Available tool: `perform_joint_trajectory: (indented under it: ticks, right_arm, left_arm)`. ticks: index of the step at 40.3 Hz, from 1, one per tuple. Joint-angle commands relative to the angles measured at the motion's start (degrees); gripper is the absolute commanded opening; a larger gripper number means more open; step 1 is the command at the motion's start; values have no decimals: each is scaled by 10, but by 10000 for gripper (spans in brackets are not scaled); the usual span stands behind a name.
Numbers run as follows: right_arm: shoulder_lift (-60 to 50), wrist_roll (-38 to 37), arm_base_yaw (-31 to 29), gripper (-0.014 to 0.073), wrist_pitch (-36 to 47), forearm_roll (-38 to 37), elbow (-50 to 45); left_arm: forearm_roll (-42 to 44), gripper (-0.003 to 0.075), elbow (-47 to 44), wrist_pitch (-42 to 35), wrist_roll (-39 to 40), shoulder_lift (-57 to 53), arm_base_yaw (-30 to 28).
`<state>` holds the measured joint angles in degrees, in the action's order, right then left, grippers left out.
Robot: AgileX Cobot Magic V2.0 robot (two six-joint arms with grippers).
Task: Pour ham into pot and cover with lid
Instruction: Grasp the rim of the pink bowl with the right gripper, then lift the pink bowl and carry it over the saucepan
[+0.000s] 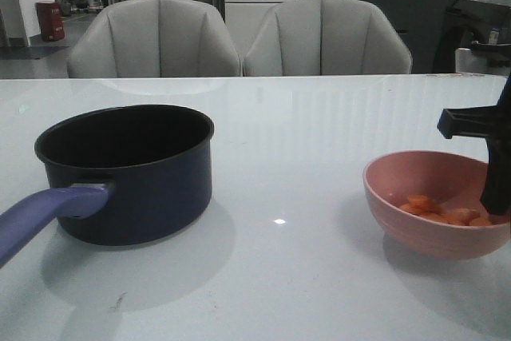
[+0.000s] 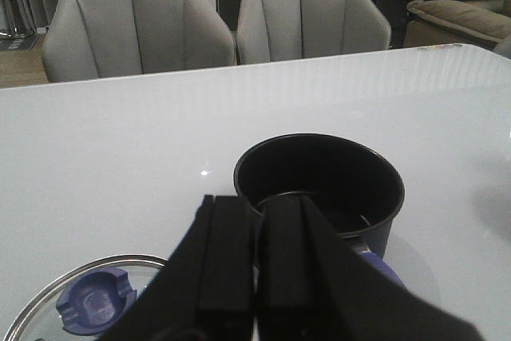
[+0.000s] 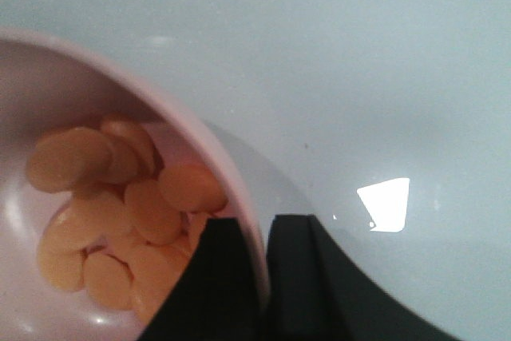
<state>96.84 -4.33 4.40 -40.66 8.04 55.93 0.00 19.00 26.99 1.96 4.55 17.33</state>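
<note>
Right tool pinches rim of round pink bowl; thin orange ham slices loose, light, likely slippery. Left tool pressed together.

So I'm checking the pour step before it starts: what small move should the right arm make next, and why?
Probably lift the bowl off the table. The right gripper looks pinched on its rim, one finger inside and one outside, the ham is all in it, and the pot stands empty well to the left.
</note>
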Motion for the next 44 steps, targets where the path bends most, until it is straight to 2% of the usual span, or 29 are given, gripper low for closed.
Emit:
perform_joint_trajectory:
  ticks: [1, 6, 10, 16, 23, 31, 44]
  right_arm:
    - [-21, 18, -4, 138, 19, -9, 16]
    - [-28, 18, -3, 138, 10, -8, 33]
    - [-60, 25, 14, 138, 39, -9, 40]
    - [-117, 39, 64, 138, 139, -20, 42]
    - [-148, 46, 137, 138, 258, -75, 43]
    - [-133, 46, 209, 138, 367, -123, 62]
    - [-50, 57, 278, 138, 471, -136, 162]
  left_arm:
    - [-3, 113, 16, -47, 0, 5, 5]
    - [-3, 113, 16, -47, 0, 5, 5]
    - [-3, 113, 16, -47, 0, 5, 5]
    - [-3, 113, 16, -47, 0, 5, 5]
    - [-3, 113, 16, -47, 0, 5, 5]
    - [-3, 113, 16, -47, 0, 5, 5]
    - [-3, 113, 16, -47, 0, 5, 5]
